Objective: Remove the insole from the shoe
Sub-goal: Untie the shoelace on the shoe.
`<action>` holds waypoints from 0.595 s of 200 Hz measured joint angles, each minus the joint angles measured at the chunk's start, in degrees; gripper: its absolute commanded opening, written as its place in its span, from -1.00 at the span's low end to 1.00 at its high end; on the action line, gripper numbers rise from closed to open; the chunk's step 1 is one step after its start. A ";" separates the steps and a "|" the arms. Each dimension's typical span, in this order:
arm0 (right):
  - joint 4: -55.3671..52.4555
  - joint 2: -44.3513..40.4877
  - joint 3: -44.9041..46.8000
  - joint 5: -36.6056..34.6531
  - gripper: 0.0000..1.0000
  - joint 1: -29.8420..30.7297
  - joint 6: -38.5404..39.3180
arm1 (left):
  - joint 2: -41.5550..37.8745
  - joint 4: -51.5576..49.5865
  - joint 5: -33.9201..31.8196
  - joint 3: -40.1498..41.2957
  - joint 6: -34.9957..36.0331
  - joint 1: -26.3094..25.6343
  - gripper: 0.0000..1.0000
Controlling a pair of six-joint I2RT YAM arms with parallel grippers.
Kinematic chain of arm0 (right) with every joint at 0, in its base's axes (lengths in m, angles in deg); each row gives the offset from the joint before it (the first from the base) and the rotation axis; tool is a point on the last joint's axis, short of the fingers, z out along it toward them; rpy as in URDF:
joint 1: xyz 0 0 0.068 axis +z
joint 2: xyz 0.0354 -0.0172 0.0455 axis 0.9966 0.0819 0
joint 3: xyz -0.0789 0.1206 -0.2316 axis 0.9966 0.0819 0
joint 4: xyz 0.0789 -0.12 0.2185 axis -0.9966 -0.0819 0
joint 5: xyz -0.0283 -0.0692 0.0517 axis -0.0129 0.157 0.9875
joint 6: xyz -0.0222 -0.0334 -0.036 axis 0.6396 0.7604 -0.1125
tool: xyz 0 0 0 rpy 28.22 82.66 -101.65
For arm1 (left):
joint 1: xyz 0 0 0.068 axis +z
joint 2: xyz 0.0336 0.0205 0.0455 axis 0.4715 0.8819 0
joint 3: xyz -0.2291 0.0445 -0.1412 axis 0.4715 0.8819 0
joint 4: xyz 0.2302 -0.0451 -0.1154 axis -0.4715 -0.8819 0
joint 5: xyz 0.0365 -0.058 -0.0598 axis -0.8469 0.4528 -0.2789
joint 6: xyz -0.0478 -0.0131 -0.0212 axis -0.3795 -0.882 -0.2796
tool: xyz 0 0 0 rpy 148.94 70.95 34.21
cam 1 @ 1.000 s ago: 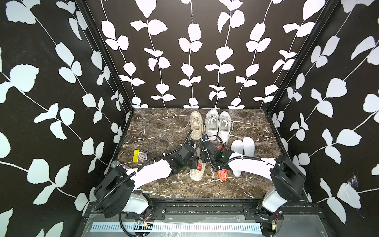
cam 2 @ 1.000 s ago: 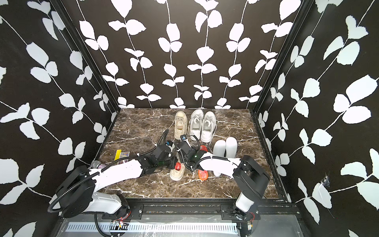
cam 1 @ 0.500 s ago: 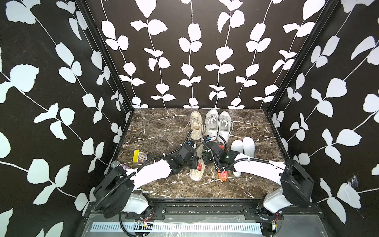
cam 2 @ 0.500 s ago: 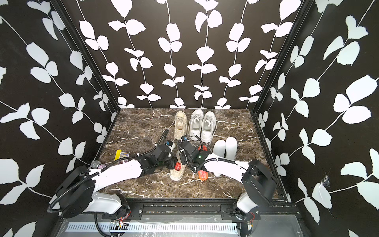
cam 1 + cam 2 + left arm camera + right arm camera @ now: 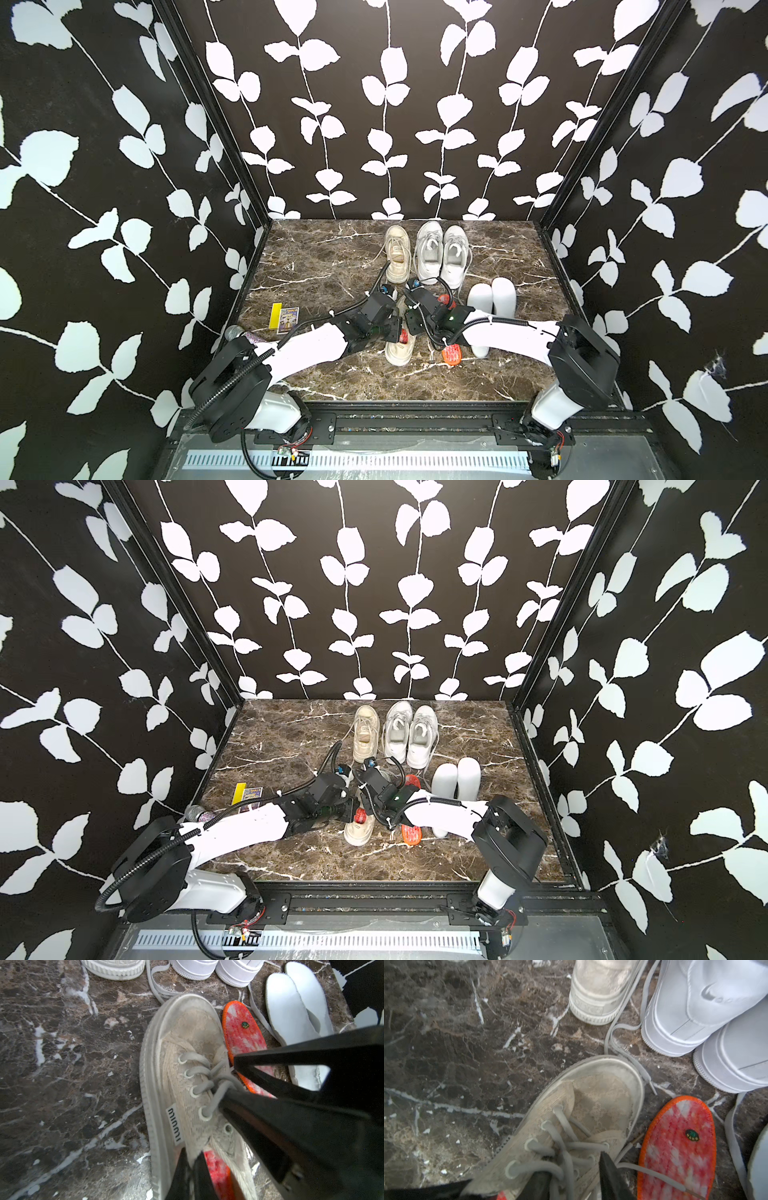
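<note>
A worn beige lace-up shoe (image 5: 398,351) (image 5: 358,833) lies at the front middle of the marble table. The red insole (image 5: 217,1172) shows inside its opening. My left gripper (image 5: 192,1164) is shut on the shoe's side wall beside that insole, and in a top view it sits at the shoe's left (image 5: 392,330). My right gripper (image 5: 574,1180) stands over the lacing with its jaws apart. Its fingertips (image 5: 609,1176) straddle the grey laces (image 5: 550,1167) and the tongue. A second red insole with an orange rim (image 5: 679,1147) (image 5: 452,354) lies flat on the table, right of the shoe.
At the back stand a matching beige shoe (image 5: 397,253) and a pair of white sneakers (image 5: 442,257). Two white insoles (image 5: 492,295) lie to the right, partly under the right arm. A yellow card and a small packet (image 5: 284,318) lie at the left, near a glittery object (image 5: 235,332).
My right arm has shifted a little over the shoe, and its jaws stand slightly narrower around the laces. The left gripper keeps its hold and the shoe has not moved.
</note>
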 measured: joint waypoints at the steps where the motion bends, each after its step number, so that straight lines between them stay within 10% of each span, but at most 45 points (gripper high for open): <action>1: 0.09 0.00 0.00 -0.13 -0.33 0.00 -0.07 | 0.00 0.00 0.02 0.00 0.00 0.00 -1.00; 63: 4.00 0.42 0.00 -2.91 -0.55 0.00 -0.92 | -0.02 0.09 0.44 0.00 0.13 -0.02 -1.00; 119: 5.70 3.50 0.00 -4.35 -0.26 -0.96 -2.64 | -0.66 0.11 0.70 0.42 0.15 -0.26 -1.00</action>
